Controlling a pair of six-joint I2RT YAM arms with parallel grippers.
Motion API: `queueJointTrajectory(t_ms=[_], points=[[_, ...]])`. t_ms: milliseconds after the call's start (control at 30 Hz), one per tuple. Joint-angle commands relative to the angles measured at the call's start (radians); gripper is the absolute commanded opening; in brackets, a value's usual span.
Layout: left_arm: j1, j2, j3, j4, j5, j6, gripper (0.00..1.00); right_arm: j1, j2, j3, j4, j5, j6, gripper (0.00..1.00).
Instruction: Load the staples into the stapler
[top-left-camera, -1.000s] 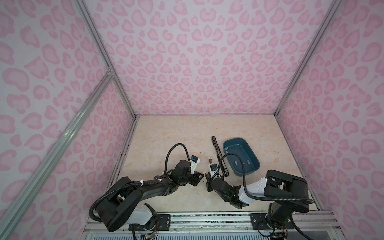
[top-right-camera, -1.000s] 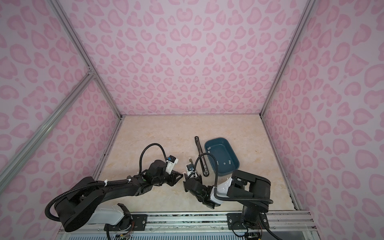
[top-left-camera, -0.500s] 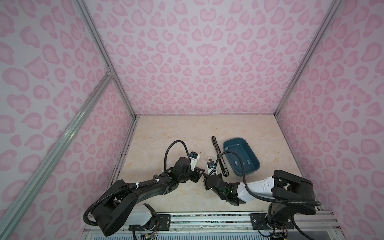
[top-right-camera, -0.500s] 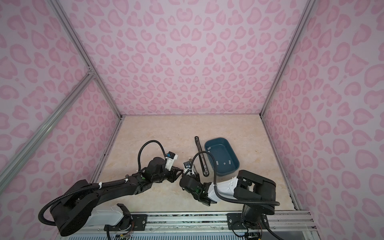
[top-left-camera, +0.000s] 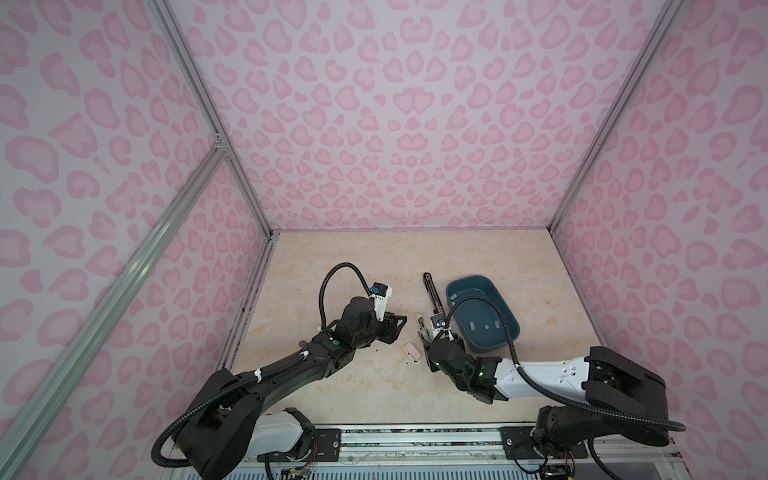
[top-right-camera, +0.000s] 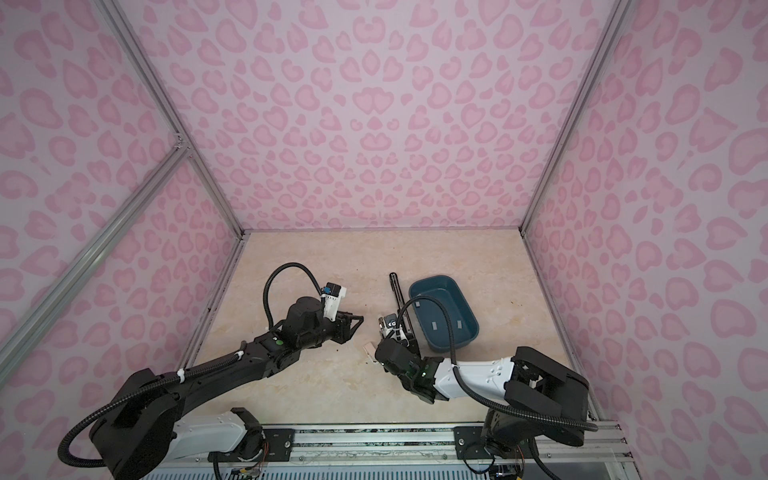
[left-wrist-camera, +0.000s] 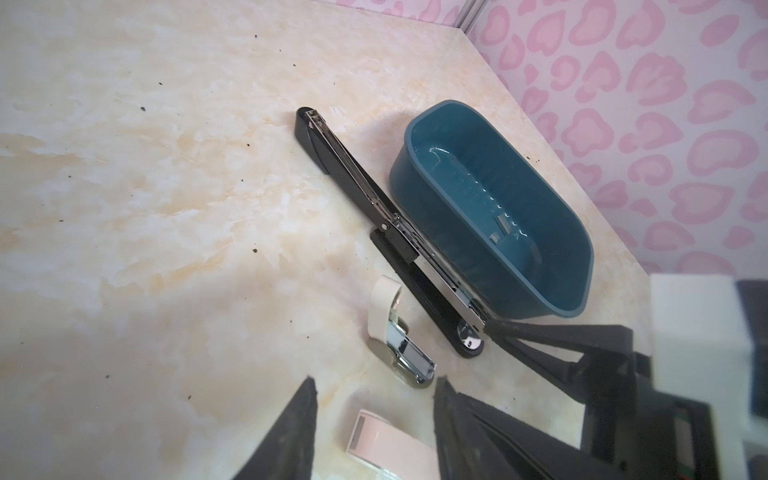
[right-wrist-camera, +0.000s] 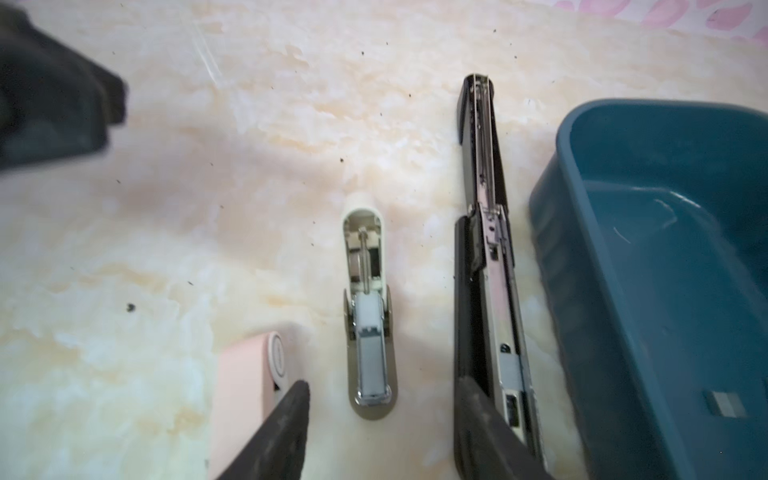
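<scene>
**Findings.** The staples (right-wrist-camera: 725, 403) lie loose on the floor of the blue bin (right-wrist-camera: 552, 232), well apart from both grippers. None is held.

Just beside the bin the long black stapler (right-wrist-camera: 484, 216) lies hinged open. Next to it is the small cream stapler (right-wrist-camera: 368, 291), also open. A grey block sits in its channel, and we cannot tell whether that is a strip or the pusher. The pink stapler (top-left-camera: 411, 351) lies on the table (right-wrist-camera: 166, 208) between the two arms and appears closed.

**Change noted.** A second ago the grippers stood close together and no pink stapler showed on the table. Now the left gripper (left-wrist-camera: 376, 380) has drawn back, its fingers apart and holding nothing. The right gripper (right-wrist-camera: 384, 384) has also spread its fingers and clamps nothing.

**Assessment.** We judge the pink stapler has just been set down. Both grippers are free, and fetching a strip from the bin remains outstanding.
</scene>
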Motion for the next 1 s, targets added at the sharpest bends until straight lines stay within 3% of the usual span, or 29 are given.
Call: queueJointTrajectory(t_ms=[0, 167, 400, 700, 967], points=[[0.012, 0.032, 0.031, 0.012, 0.058, -0.020, 0.49, 0.001, 0.029, -0.032, 0.083, -0.034, -0.027, 0.61], [0.012, 0.082, 0.062, 0.034, 0.137, -0.015, 0.55, -0.008, 0.111, -0.020, 0.103, -0.018, -0.015, 0.58], [0.012, 0.097, 0.067, 0.031, 0.129, -0.009, 0.58, -0.024, 0.202, -0.016, 0.153, -0.031, -0.017, 0.51], [0.013, 0.184, 0.112, 0.035, 0.154, 0.009, 0.58, -0.019, 0.218, -0.043, 0.211, -0.050, -0.025, 0.36], [0.015, 0.317, 0.187, 0.058, 0.241, 0.019, 0.59, -0.018, 0.235, -0.027, 0.205, -0.050, -0.030, 0.30]])
